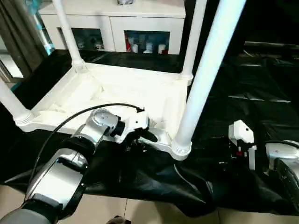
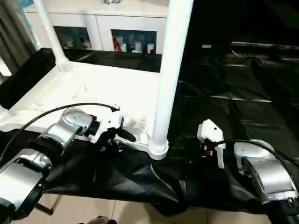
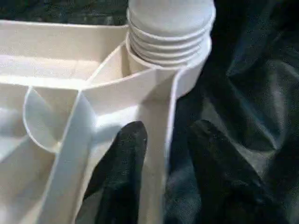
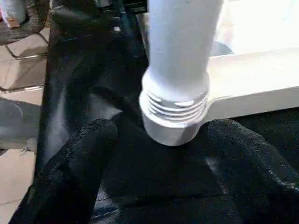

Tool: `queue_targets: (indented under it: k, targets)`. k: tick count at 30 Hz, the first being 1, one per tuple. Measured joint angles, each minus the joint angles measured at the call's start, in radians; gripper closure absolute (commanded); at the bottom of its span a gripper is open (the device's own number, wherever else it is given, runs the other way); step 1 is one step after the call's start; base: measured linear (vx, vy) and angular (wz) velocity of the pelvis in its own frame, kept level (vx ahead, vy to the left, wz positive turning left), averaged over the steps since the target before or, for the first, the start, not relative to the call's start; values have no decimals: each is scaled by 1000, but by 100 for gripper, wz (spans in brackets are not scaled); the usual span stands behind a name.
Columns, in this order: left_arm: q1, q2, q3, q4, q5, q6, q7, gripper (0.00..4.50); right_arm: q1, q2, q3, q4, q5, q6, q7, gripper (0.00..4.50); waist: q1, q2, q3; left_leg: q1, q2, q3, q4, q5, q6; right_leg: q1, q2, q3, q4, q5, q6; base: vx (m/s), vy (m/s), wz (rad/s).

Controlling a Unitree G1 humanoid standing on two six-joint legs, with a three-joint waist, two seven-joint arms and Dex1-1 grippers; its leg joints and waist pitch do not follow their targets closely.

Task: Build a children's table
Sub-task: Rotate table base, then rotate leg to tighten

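The children's table (image 1: pixel 117 88) lies upside down on black cloth, its ribbed underside facing up. Four white legs stand in its corner sockets; the nearest leg (image 1: pixel 208 70) rises from the near right socket (image 1: pixel 181 148). My left gripper (image 3: pixel 166 128) sits at the table's near rim, just left of that socket. One black finger (image 3: pixel 126 154) is inside the rim wall and the other outside, with a small gap showing on the outer side. My right gripper (image 4: pixel 163 126) is open, low over the cloth to the right of the socket, fingers wide and apart from the threaded leg base (image 4: pixel 175 112).
A white cabinet with glass doors (image 1: pixel 117 14) stands behind the table. The black cloth (image 1: pixel 252 84) spreads far to the right and hangs over the front edge above the tiled floor (image 1: pixel 140 212). A curtain (image 1: pixel 18 32) hangs at the far left.
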Motion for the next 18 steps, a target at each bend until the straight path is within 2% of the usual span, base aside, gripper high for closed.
queue_targets:
  k: [7, 13, 15, 18]
  targets:
    - [-24, -6, -2, 63, 48, -41, 29, 357, 18, -6, 0, -35, 1, 31, -5, 82, -2, 8, -1, 0, 0, 0, 0, 0, 0, 0, 0, 0, 0, 0, 0, 0, 0, 0]
    - [-30, -4, -23, 88, 84, -58, 43, 411, 18, -6, 0, -40, 2, 35, -9, 82, -2, 9, -2, 0, 0, 0, 0, 0, 0, 0, 0, 0, -1, 0, 0, 0, 0, 0]
    - [-36, -4, -32, 88, 98, -54, 49, 432, 17, -6, 0, -40, 2, 35, -17, 82, -3, 9, -1, 0, 0, 0, 0, 0, 0, 0, 0, 0, -1, 0, 0, 0, 0, 0]
    - [-48, -4, -37, 86, 107, 2, 80, 441, 6, 19, 0, -30, -3, 32, -48, 82, -11, 6, -1, 1, 0, 0, 0, 0, 0, 0, 0, 0, 0, 0, 0, 0, 0, 0]
